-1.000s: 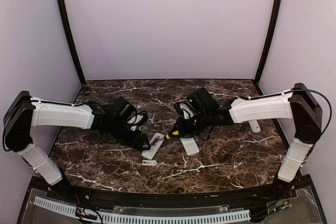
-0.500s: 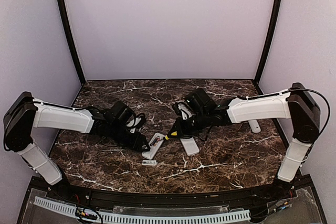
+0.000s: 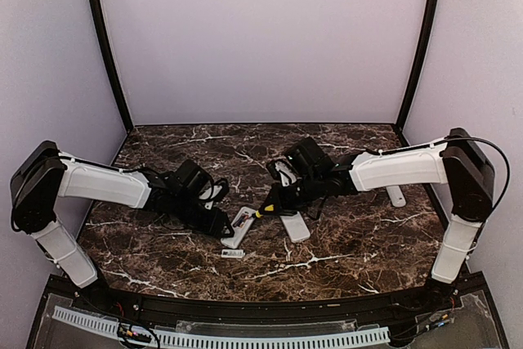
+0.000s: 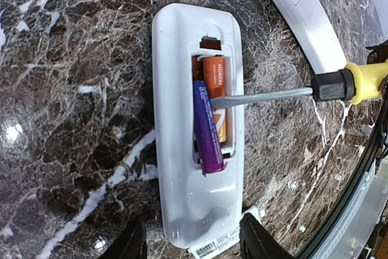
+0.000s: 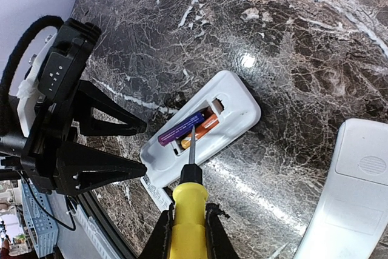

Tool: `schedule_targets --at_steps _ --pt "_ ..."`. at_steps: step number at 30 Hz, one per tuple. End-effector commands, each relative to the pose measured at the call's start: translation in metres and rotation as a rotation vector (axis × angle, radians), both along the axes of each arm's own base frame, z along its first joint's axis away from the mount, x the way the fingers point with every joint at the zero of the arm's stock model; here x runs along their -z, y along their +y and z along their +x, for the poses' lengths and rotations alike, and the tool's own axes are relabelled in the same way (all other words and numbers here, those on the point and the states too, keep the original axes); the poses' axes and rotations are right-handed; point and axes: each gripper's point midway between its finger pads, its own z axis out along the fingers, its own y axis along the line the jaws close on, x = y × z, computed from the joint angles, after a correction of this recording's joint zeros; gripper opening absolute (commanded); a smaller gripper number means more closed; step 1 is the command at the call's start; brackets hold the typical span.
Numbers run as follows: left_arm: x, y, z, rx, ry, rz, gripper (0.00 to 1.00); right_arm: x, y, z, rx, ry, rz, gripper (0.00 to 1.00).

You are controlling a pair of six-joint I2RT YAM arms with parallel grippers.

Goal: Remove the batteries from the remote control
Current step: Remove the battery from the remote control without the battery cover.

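Observation:
The white remote control [image 4: 176, 150] lies back up on the marble with its battery bay uncovered. Two batteries are in the bay: an orange one [image 4: 217, 80] lying flat and a purple one [image 4: 206, 137] tilted across it, its near end over the bay's rim. My left gripper [image 4: 194, 242] is open, its fingers [image 4: 130, 242] astride the remote's near end, with a gap on the left side. My right gripper [image 5: 188, 235] is shut on the yellow-handled screwdriver [image 5: 189, 201], whose tip rests between the two batteries. From above, the remote [image 3: 239, 226] lies between both grippers.
A second white remote [image 4: 306, 16] lies just right of the first, also seen from above [image 3: 296, 228]. A small white cover with a label [image 3: 232, 253] sits at the remote's near end. Another white piece [image 3: 396, 196] lies near the right edge.
My left gripper's jaws have narrowed around the remote's end and the left arm has settled slightly lower. The right arm with the screwdriver has edged a little left.

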Motion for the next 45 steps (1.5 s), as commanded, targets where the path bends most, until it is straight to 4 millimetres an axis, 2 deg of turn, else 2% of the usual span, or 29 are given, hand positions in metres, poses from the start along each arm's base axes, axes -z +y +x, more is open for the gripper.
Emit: schedule_targets --at_steps 1,11,17,21,25,31,35,39,45 --pt "0.011 0.005 -0.002 0.021 -0.002 0.027 0.49 0.003 0.007 0.002 0.000 0.004 0.002 0.00" --pt "0.024 0.007 -0.002 0.041 0.003 0.061 0.37 0.004 0.011 0.005 0.009 0.014 -0.010 0.00" --pt "0.025 0.006 -0.002 0.043 0.001 0.059 0.36 0.008 0.005 0.004 0.036 0.038 -0.057 0.00" --pt "0.027 0.006 -0.001 0.039 0.005 0.059 0.35 0.002 0.007 0.000 0.047 0.079 -0.047 0.00" --pt "0.015 0.003 0.000 0.014 0.004 0.029 0.38 -0.004 0.007 -0.003 0.067 0.107 -0.051 0.00" --pt "-0.027 -0.003 0.010 -0.036 -0.025 -0.059 0.49 -0.022 0.007 -0.002 0.082 0.093 -0.025 0.00" --pt "-0.046 -0.002 0.023 -0.093 -0.020 -0.127 0.50 -0.025 0.008 -0.001 0.088 0.091 -0.020 0.00" --pt "-0.053 -0.004 0.036 -0.124 -0.018 -0.172 0.49 -0.025 0.011 -0.002 0.088 0.097 -0.016 0.00" --pt "-0.046 -0.007 0.054 -0.155 -0.012 -0.183 0.44 -0.020 0.016 -0.004 0.080 0.113 -0.017 0.00"
